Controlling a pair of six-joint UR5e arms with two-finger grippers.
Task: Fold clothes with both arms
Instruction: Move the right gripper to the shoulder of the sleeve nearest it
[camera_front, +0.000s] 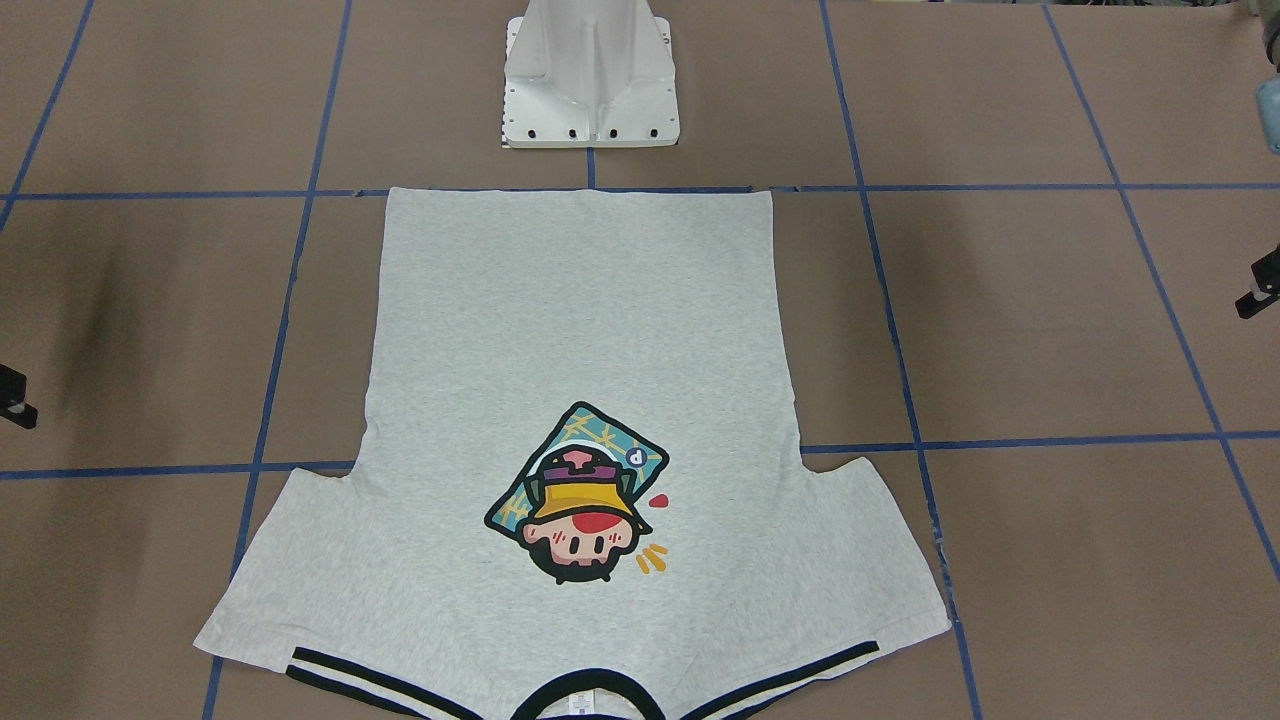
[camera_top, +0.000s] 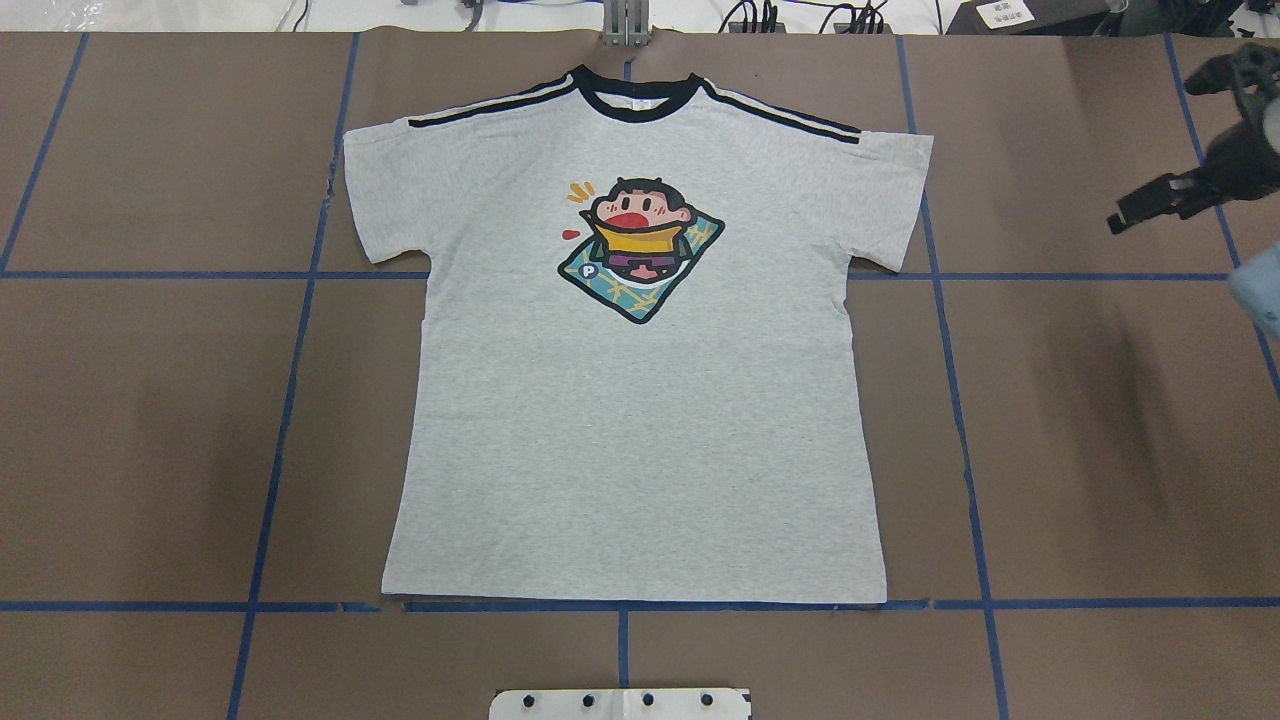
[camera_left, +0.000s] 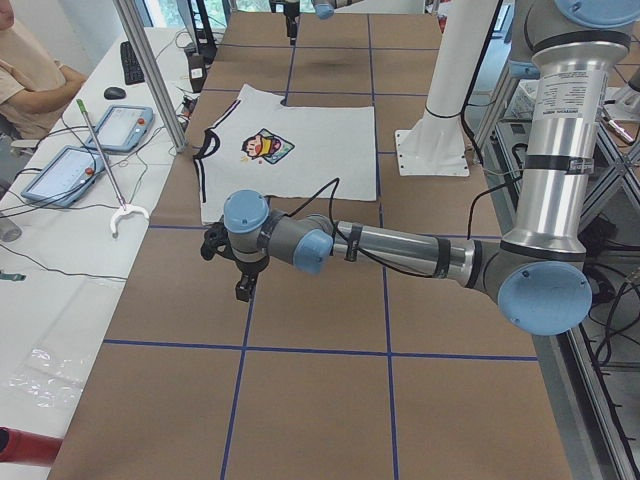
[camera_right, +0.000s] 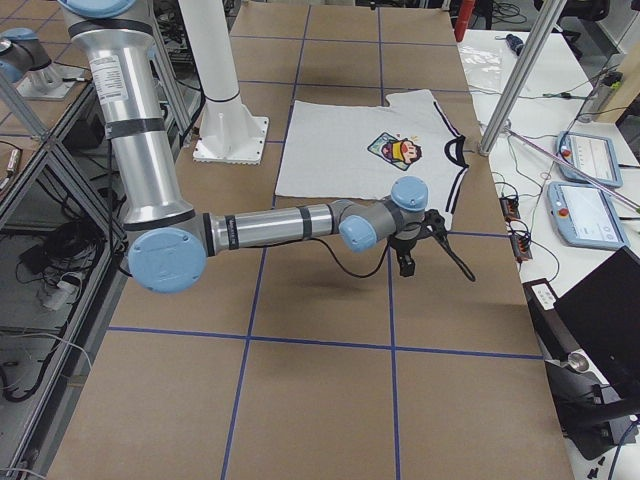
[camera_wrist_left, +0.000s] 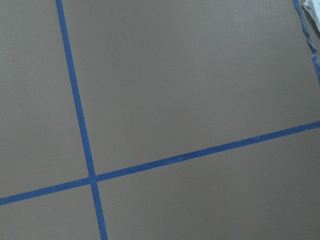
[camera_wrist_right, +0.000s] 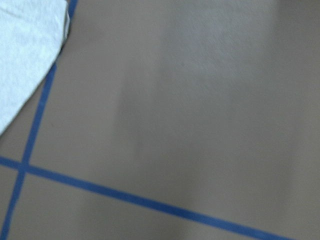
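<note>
The light grey T-shirt (camera_top: 640, 420) lies flat and face up on the brown table, collar away from the robot base, hem (camera_front: 580, 200) near it, cartoon print (camera_top: 640, 245) showing. My right gripper (camera_top: 1118, 222) hangs above bare table off the shirt's right sleeve. It holds nothing and its fingers are wide open; it also shows in the exterior right view (camera_right: 406, 268). My left gripper (camera_front: 1245, 305) hangs off the shirt's other side, about one tile away (camera_left: 243, 292), empty and wide open. A sleeve corner shows in the right wrist view (camera_wrist_right: 25, 50).
The white pedestal base (camera_front: 590, 80) stands just behind the hem. Blue tape lines (camera_top: 620, 605) grid the brown table. On the operators' side table lie control tablets (camera_left: 120, 125) and a long hooked stick (camera_left: 100, 160); a person (camera_left: 30, 80) sits there.
</note>
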